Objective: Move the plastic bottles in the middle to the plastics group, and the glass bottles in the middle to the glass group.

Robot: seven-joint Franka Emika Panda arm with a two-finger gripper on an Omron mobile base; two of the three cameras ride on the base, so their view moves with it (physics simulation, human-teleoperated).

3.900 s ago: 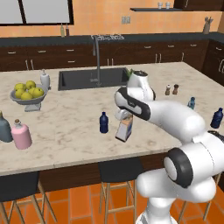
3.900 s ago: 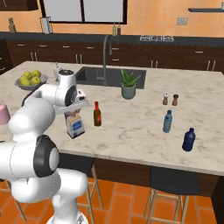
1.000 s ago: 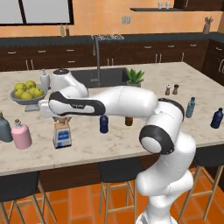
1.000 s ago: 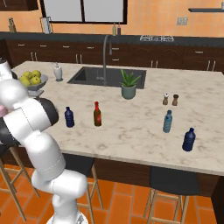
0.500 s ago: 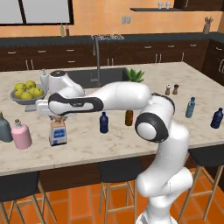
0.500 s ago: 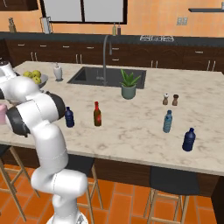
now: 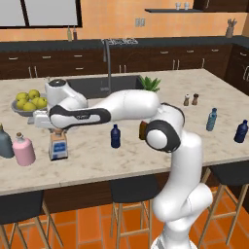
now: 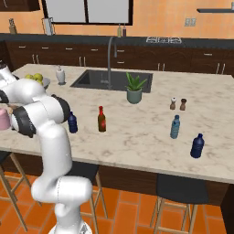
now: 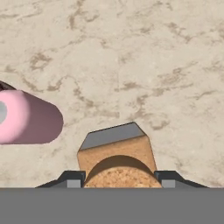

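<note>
Your gripper (image 9: 119, 177) is pinching the cork top of the square clear bottle (image 7: 58, 146), one jaw on each side. You'll see the bottle upright over the counter (image 7: 126, 160), just beside the pink bottle (image 7: 23, 150).

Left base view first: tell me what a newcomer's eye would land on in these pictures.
The long white arm stretches across the marble counter to its left end, its jaws shut on the cork top of a square clear bottle. Beside that bottle stand a pink bottle and a grey-blue bottle. A small navy bottle and a brown red-capped bottle wait mid-counter.
</note>
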